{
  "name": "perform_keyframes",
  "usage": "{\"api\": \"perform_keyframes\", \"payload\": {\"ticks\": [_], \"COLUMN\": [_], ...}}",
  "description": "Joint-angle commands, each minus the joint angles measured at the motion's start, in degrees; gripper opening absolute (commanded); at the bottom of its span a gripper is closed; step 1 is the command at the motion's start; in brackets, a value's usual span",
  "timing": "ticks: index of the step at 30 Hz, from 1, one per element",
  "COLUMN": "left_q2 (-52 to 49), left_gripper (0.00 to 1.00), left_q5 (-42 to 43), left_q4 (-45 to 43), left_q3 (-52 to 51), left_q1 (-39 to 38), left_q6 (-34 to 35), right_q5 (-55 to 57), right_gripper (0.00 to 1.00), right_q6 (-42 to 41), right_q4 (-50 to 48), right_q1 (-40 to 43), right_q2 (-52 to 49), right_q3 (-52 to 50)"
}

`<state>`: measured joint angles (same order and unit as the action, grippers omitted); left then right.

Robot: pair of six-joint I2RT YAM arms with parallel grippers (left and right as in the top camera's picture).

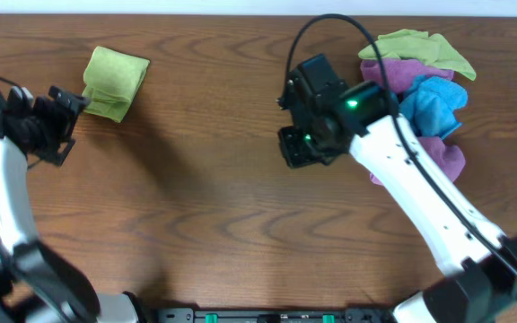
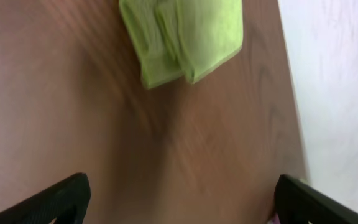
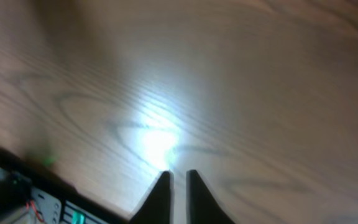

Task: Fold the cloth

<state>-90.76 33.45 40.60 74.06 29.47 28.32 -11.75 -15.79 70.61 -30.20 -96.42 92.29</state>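
The folded green cloth is laid flat on the wooden table, near the far edge and toward the far-left corner. In the left wrist view the cloth is seen as a layered bundle with its stacked edges showing, well ahead of the fingers and clear of them, close to the table's edge.

The left gripper is held just beside the cloth, on its near-left side, without touching it. Its jaws are spread wide, as is shown in the left wrist view, where the left gripper has only bare wood between its fingers; nothing is gripped.

The right gripper is positioned over the middle of the table, well apart from the folded cloth. Its jaws are drawn almost together, only a thin slit being left between them in the right wrist view, and nothing is held.

A heap of green, purple and blue cloths is piled near the far-right corner, behind the right arm.
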Motion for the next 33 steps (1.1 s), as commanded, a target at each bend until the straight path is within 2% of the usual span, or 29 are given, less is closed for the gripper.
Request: {"api": "perform_keyframes", "payload": {"ticks": [1, 4, 8, 13, 17, 20, 21, 22, 24, 26, 29, 33], "left_q2": [7.9, 17.4, 30.7, 43.3, 50.7, 55.6, 57.0, 58.3, 60.4, 61.0, 60.8, 60.8], "left_gripper": [0.96, 0.96, 0.96, 0.95, 0.96, 0.95, 0.95, 0.95, 0.95, 0.95, 0.96, 0.95], "left_q5": [-3.0, -1.9, -1.2, -7.4, -13.3, -12.9, -12.9, -12.8, -12.2, -12.0, -12.2, -10.8], "left_q4": [5.5, 11.5, 16.7, 25.1, 32.2, 34.1, 34.1, 34.0, 33.7, 34.0, 36.8, 41.9], "left_q3": [0.2, 0.2, 0.2, 0.2, 0.1, -1.4, -2.5, -3.8, -7.1, -9.2, -10.8, -11.0], "left_q1": [-0.2, -0.8, -6.0, -17.6, -24.3, -26.2, -26.4, -26.5, -26.5, -26.5, -26.5, -26.5], "left_q6": [-11.4, -15.6, -21.6, -27.6, -29.7, -29.6, -29.6, -29.6, -29.6, -28.4, -21.8, -19.3], "right_q5": [4.5, 7.3, 9.1, 11.1, 11.1, 10.9, 10.9, 10.9, 10.9, 10.9, 10.9, 10.9], "right_gripper": [0.26, 0.36, 0.4, 0.41, 0.45, 0.49, 0.52, 0.6, 0.99, 0.99, 0.99, 0.99], "right_q6": [0.7, 2.9, 5.9, 9.6, 10.8, 10.7, 10.7, 10.3, 8.1, 6.9, 4.4, 4.5], "right_q4": [2.0, 5.1, 9.6, 14.5, 14.9, 14.1, 13.6, 13.0, 12.3, 12.3, 12.3, 12.4], "right_q1": [1.1, 1.1, 1.1, 1.1, 1.1, 1.1, 1.1, 1.1, 1.1, 1.1, 1.1, 1.1], "right_q2": [7.3, 14.6, 25.2, 37.8, 46.7, 52.2, 53.7, 55.0, 56.5, 56.4, 55.7, 55.6], "right_q3": [0.6, 0.6, 0.6, 0.2, -3.7, -10.9, -13.8, -16.7, -21.6, -24.2, -25.9, -25.9]}}
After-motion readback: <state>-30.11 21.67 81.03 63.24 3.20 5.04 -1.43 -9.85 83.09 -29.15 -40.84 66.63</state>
